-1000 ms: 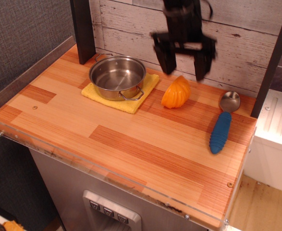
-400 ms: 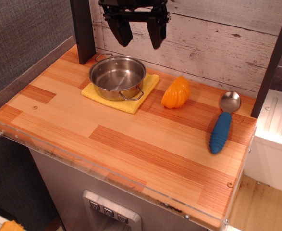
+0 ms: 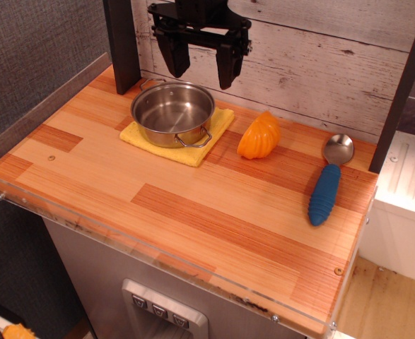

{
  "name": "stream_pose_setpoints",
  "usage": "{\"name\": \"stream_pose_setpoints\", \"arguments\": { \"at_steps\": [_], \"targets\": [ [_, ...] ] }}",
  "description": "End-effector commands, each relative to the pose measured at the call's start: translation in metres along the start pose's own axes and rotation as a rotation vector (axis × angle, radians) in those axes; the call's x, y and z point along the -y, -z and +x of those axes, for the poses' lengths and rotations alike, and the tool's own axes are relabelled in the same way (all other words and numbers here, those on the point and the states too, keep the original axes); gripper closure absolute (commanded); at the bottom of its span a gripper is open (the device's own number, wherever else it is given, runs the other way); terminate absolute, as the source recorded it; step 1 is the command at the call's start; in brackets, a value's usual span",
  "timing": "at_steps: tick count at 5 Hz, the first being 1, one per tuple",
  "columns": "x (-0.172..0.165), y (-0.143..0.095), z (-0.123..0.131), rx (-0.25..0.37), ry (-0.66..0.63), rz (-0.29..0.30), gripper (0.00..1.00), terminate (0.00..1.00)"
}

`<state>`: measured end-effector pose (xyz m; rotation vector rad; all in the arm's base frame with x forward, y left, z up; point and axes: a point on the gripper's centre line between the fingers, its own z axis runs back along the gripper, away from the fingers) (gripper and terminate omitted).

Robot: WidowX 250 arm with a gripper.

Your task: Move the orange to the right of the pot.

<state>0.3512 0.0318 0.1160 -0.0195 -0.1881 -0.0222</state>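
We note the gripper (image 3: 201, 65), fingers apart and empty, has dropped slightly above the pot (image 3: 172, 111). The orange (image 3: 259, 135) lies unmoved right of the pot.

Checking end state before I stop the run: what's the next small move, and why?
Probably none beyond a small retreat upward. The orange already rests on the wood to the right of the pot, apart from it, and the gripper hangs open and empty above the pot's back rim. The task looks done.
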Motion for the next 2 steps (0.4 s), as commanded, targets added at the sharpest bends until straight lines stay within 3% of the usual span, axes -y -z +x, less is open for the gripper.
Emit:
{"name": "stream_pose_setpoints", "arguments": {
  "at_steps": [1, 2],
  "targets": [
    [-0.0059, -0.0101, -0.0057, 0.008, 0.032, -0.013, 0.00, 0.00],
    [-0.0059, -0.0101, -0.0057, 0.008, 0.032, -0.013, 0.00, 1.00]
  ]
}}
